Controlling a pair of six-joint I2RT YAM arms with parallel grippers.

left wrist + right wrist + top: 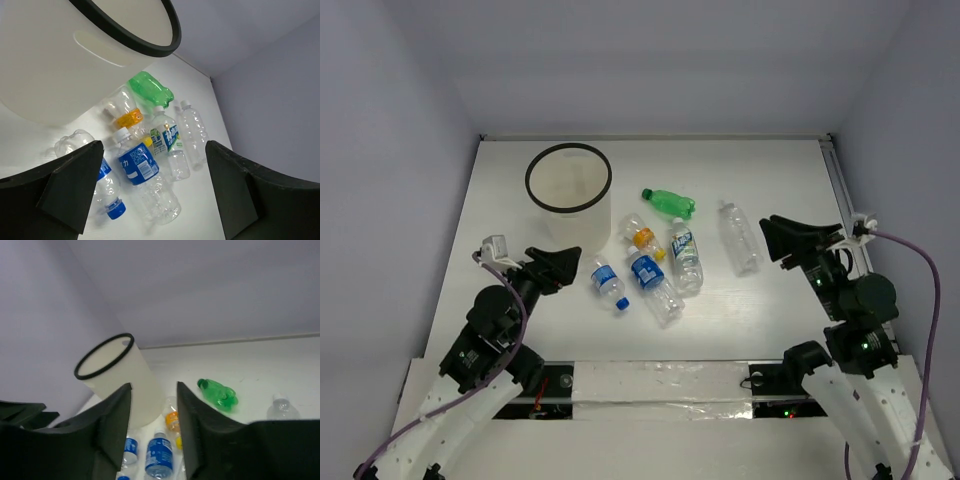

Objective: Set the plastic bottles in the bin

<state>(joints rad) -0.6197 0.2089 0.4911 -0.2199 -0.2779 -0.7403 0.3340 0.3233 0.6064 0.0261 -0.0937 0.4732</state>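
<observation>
Several plastic bottles lie on the white table to the right of the bin (572,216), which stands upright with its black ring rim. They are a green one (669,203), a clear one (741,237) off to the right, an orange-labelled one (641,236), a white-labelled one (686,257), a large blue-labelled one (653,283) and a small blue-capped one (610,284). My left gripper (563,266) is open and empty, left of the small bottle. My right gripper (773,240) is partly open and empty, right of the clear bottle. The left wrist view shows the blue-labelled bottle (140,165) between open fingers (70,185).
Grey walls enclose the table on three sides. A metal rail (840,185) runs along the right edge. A taped strip (660,385) crosses the near edge between the arm bases. In the right wrist view the bin (137,382) stands left of the green bottle (218,393).
</observation>
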